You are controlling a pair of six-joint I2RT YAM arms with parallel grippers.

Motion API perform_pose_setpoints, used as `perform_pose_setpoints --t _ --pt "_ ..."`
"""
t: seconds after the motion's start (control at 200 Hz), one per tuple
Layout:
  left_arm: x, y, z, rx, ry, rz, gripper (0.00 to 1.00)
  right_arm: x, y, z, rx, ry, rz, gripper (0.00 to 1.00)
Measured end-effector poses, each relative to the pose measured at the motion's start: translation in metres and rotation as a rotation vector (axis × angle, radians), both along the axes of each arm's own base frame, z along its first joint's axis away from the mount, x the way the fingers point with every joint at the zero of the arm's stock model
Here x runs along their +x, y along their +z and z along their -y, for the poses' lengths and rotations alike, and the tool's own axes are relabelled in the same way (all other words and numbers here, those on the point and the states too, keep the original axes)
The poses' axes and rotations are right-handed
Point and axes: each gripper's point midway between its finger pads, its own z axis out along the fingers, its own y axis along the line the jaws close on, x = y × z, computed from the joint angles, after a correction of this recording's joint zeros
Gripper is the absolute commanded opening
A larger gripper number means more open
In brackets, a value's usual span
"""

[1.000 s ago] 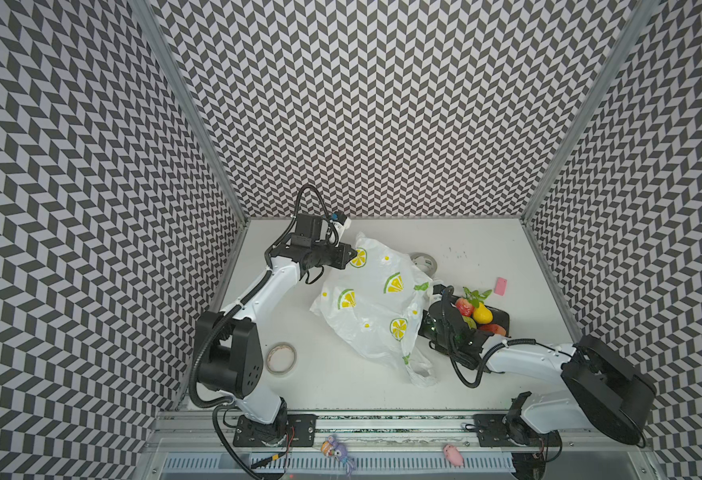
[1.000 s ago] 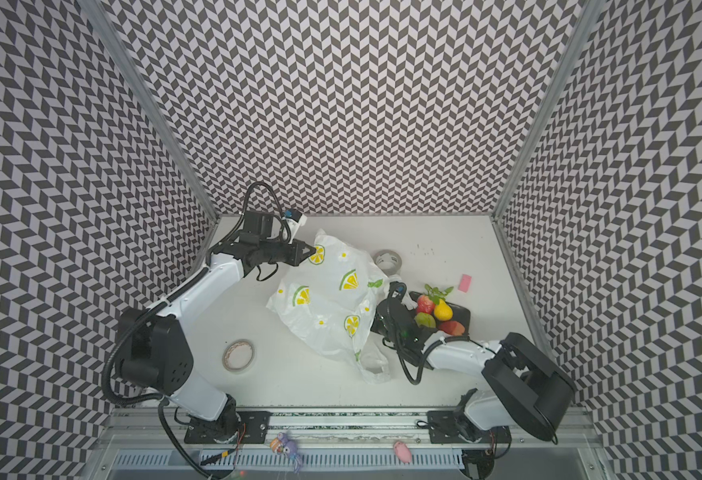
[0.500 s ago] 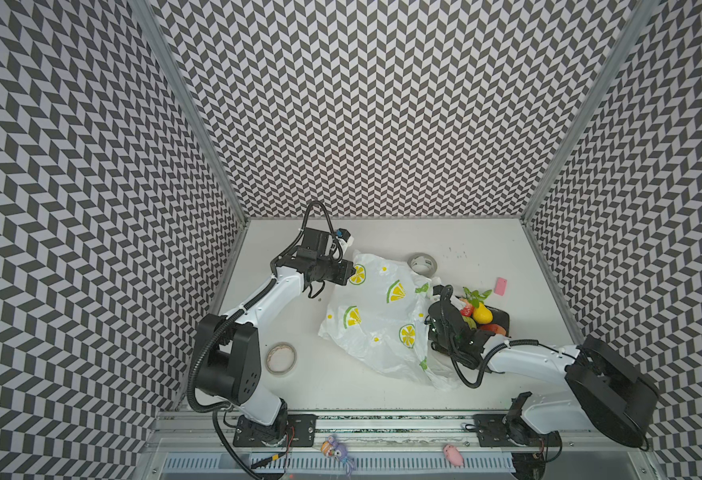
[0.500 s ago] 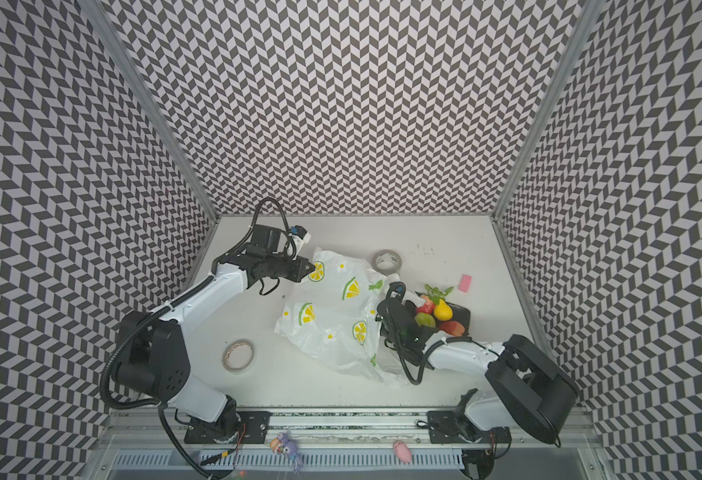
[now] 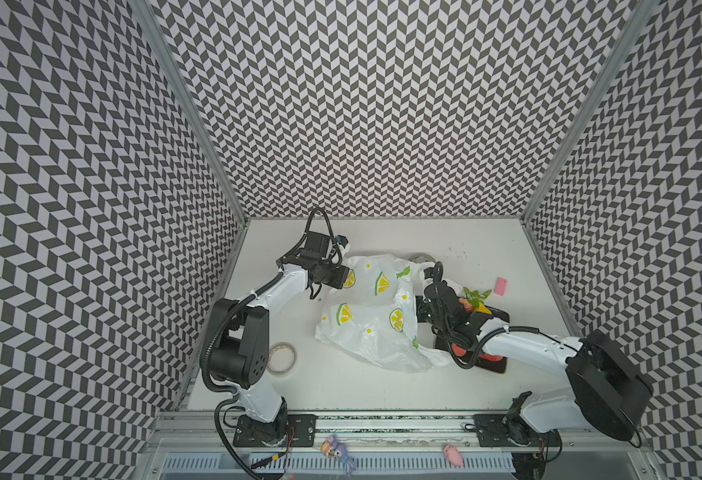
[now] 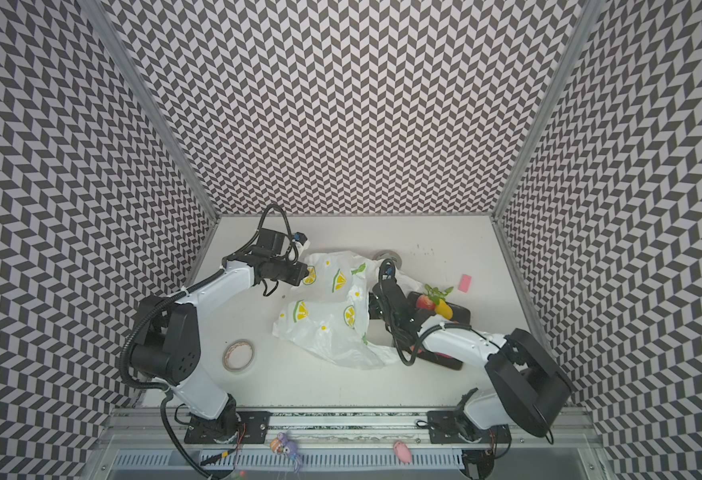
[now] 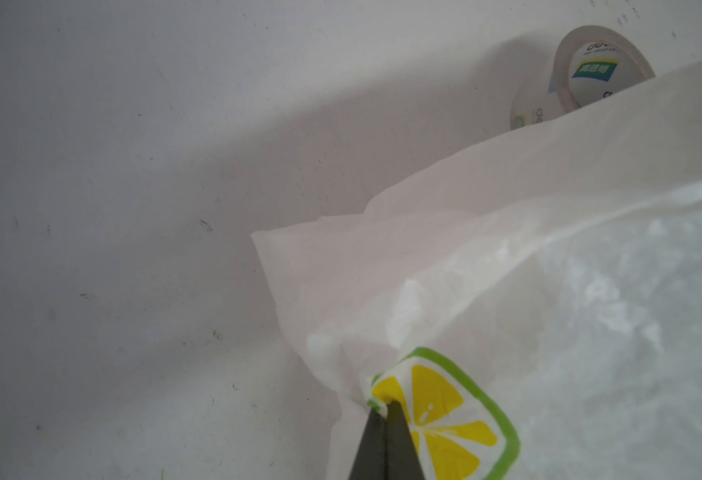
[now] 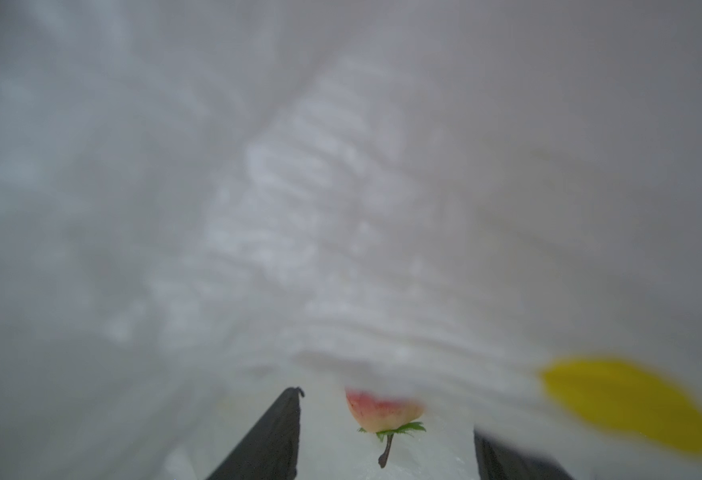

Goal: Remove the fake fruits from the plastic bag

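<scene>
**Left tool pinching the bag, right tool reaching inside**

Beneath chevron-patterned walls, the white tabletop [image 5: 382, 386] is carrying the plastic bag [image 5: 372, 316], which is lying crumpled near its middle. The left tool [image 7: 386, 415] is clamping the bag's corner at a lemon print. The right tool [image 8: 386, 415] is sitting inside the bag with its jaws standing apart, and a red fruit [image 8: 382, 407] is lying between them, touching neither. Other fake fruits [image 6: 432, 305] are resting on a black tray [image 6: 461, 316] just right of the bag.

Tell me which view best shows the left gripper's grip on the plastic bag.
The left wrist view: the left gripper is shut on the plastic bag at a lemon print. Both top views show it small; the right wrist view sees only bag interior.
</scene>
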Motion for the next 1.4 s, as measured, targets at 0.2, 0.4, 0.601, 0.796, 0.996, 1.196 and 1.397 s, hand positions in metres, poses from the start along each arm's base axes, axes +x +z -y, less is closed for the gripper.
perform_pose_setpoints --t 0.2,0.4,0.601,0.796,0.996,1.196,1.397 --pt "-0.002 0.066 0.035 -0.05 -0.072 0.107 0.0 -0.012 -0.019 0.002 0.002 0.027 -0.047 0.65" --pt "-0.04 0.148 0.066 -0.108 -0.152 0.248 0.0 -0.025 -0.035 0.005 0.005 0.049 -0.103 0.65" --pt "-0.047 0.137 0.063 -0.084 -0.147 0.226 0.0 -0.031 -0.033 0.002 0.03 0.075 -0.111 0.65" --pt "-0.022 0.04 0.024 0.02 -0.029 0.032 0.0 -0.032 -0.03 -0.003 0.041 0.094 -0.111 0.65" --pt "-0.001 0.012 0.0 0.101 0.03 0.021 0.0 -0.03 -0.025 -0.005 0.037 0.105 -0.1 0.65" --pt "0.022 0.013 -0.002 0.155 0.01 0.13 0.0 -0.04 0.002 0.003 0.041 0.135 -0.047 0.65" --pt "0.032 -0.004 0.001 0.193 -0.046 0.184 0.0 -0.065 0.012 0.02 0.109 0.137 -0.017 0.63"
